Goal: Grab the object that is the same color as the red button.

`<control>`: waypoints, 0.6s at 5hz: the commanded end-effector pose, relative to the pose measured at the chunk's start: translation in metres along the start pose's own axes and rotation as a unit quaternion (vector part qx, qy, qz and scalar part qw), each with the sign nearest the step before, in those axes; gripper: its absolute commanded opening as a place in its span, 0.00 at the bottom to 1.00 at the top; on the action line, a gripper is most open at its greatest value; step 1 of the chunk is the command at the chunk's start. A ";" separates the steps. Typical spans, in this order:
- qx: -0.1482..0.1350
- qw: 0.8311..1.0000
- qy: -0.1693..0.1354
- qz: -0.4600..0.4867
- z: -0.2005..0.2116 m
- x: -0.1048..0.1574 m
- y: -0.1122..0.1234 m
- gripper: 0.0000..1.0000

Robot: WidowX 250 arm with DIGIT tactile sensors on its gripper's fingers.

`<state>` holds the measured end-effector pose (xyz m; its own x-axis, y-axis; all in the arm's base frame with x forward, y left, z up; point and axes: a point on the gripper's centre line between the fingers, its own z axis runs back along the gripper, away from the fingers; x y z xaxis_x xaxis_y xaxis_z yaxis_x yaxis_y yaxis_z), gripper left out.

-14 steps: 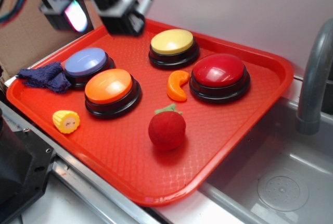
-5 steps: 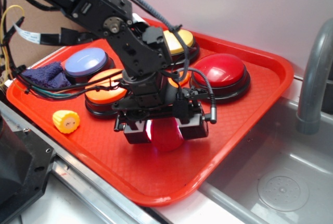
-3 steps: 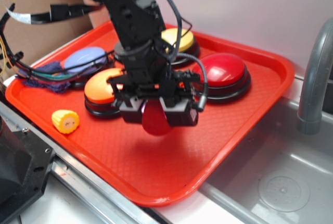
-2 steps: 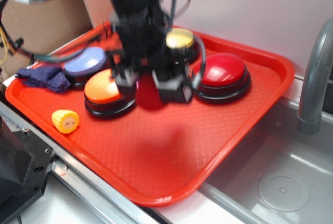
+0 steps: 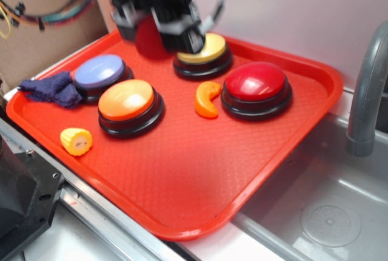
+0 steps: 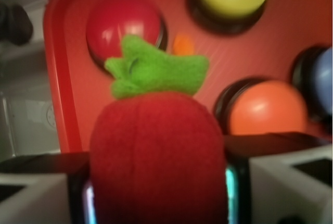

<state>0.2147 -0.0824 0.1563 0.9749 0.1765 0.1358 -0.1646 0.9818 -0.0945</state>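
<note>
- The gripper [image 5: 151, 30] was clamped on the red fuzzy fruit [image 6: 158, 156] — held high above the red tray [image 5: 182, 176].
- Below, the red button [image 5: 255, 82] sat beside an orange crescent toy [image 5: 207, 99].

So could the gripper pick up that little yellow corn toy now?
Probably not yet. The gripper is shut on the red toy fruit, high over the tray's back. The corn lies uncovered near the front edge, so the path looks free once the jaws are emptied.
</note>
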 end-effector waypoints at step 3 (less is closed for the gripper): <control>0.039 0.994 -0.093 0.043 0.065 0.019 0.040 0.00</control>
